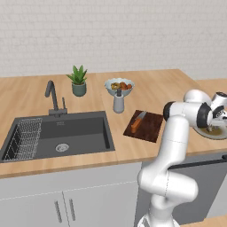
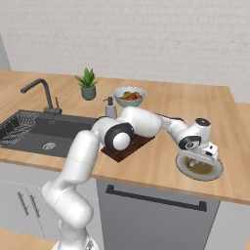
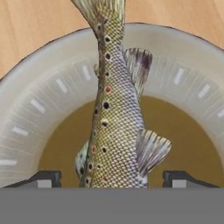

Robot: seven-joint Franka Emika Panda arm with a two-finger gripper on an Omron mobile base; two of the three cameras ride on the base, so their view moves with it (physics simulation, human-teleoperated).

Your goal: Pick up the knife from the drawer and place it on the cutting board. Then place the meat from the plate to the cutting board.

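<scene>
- The knife (image 1: 138, 121) already lies on the cutting board (image 1: 148, 128) — the first half looks done.
- The meat (image 3: 114, 122) — a speckled fish — lies on the plate (image 3: 48, 87) at the table's (image 2: 161, 168) right end; moving it is what remains.
- The gripper (image 3: 113, 180) hangs low over the plate, fingers (image 3: 43, 178) spread wide to either side of the fish, not visibly pressing it, nothing held.

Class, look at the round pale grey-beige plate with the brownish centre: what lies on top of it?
A spotted, scaly fish, the meat, lies along the plate, its tail past the rim. The open gripper straddles it. From the base cameras the hand covers it.
</scene>
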